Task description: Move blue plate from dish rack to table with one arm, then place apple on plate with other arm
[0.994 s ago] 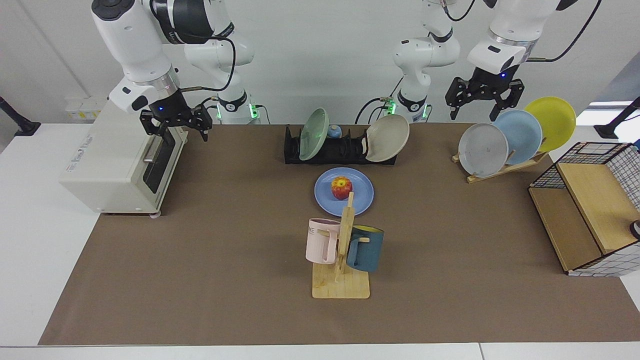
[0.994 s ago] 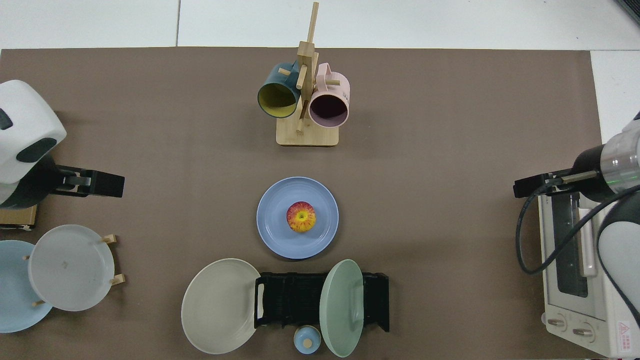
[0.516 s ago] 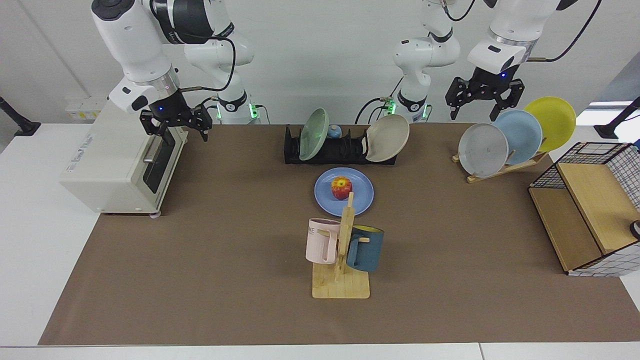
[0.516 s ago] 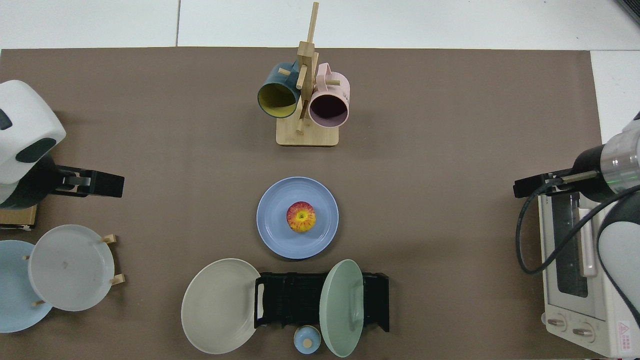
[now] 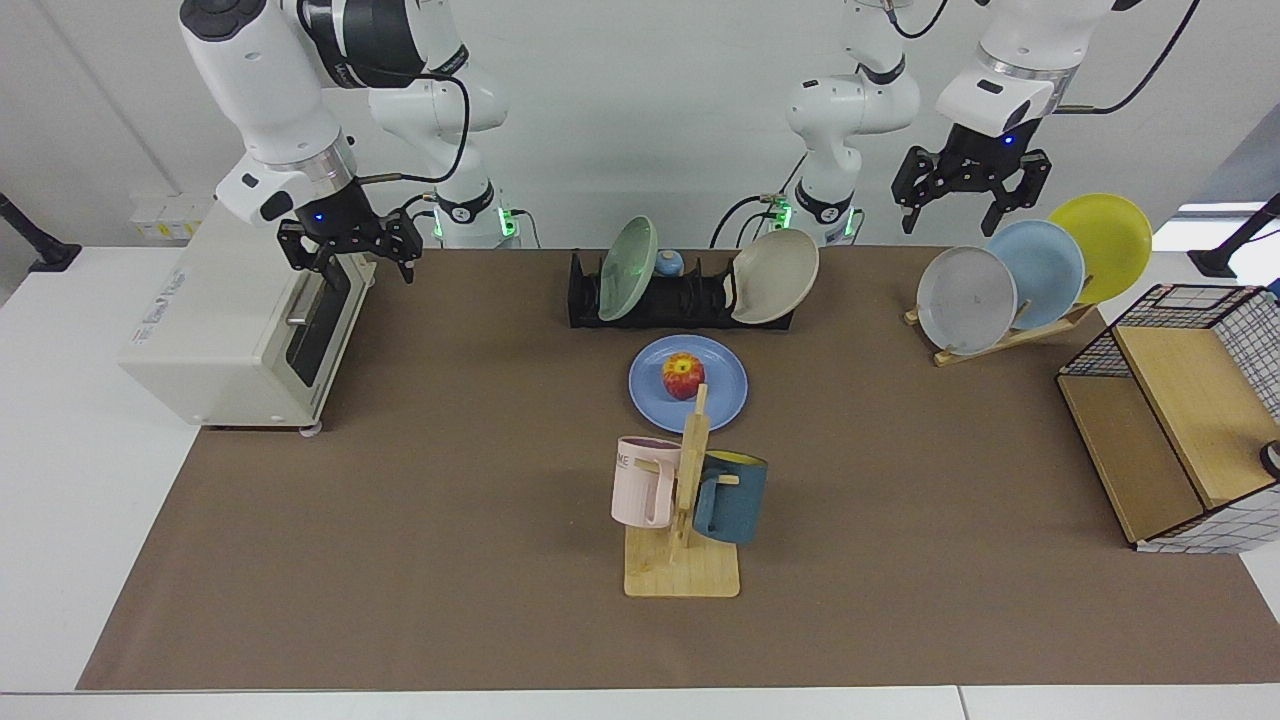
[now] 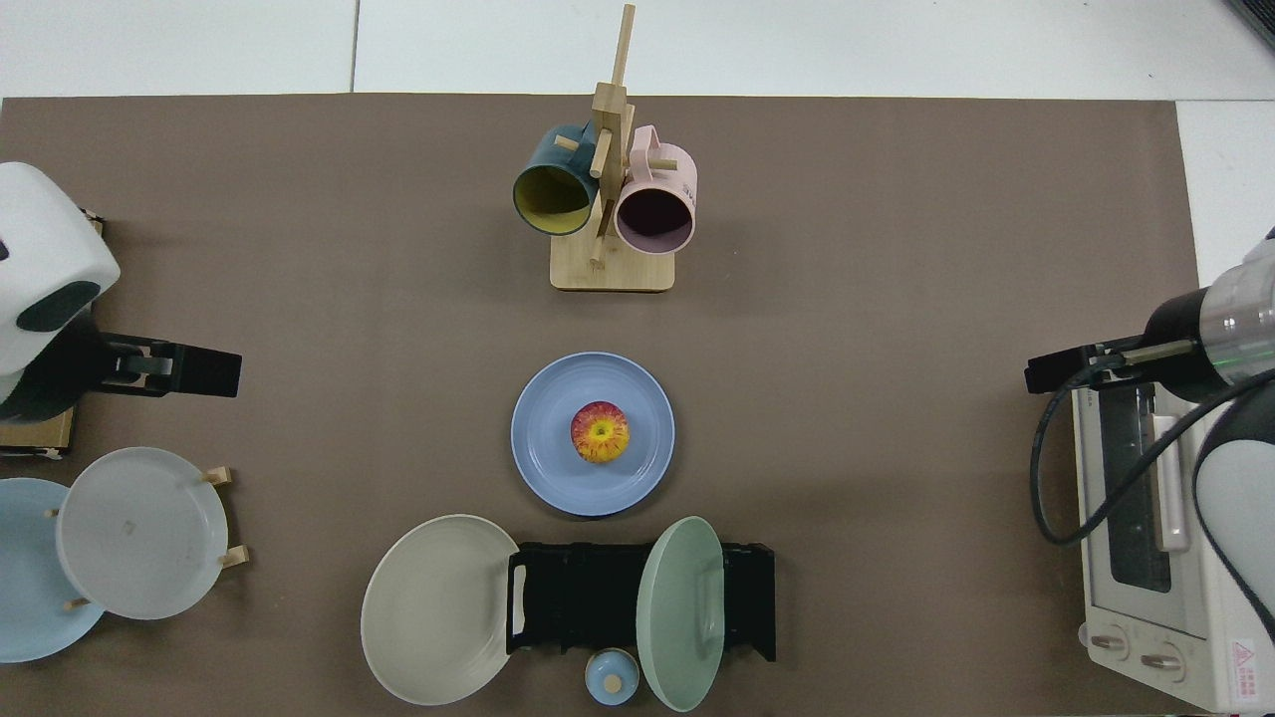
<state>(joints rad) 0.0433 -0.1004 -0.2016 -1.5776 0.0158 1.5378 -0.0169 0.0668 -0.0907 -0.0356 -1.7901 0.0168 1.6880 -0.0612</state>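
Blue plate (image 5: 688,384): flat mid-table (image 5: 400,520), before dish rack (image 5: 680,300). Apple (image 5: 683,376): on it. My left gripper (image 5: 968,200), open, empty, has risen; right gripper (image 5: 350,256), open, empty, waits. Task judged done.

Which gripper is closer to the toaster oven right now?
The right gripper: it hangs open just above the toaster oven, at its door edge. The left gripper is far across the table, open in the air above the wooden plate stand.
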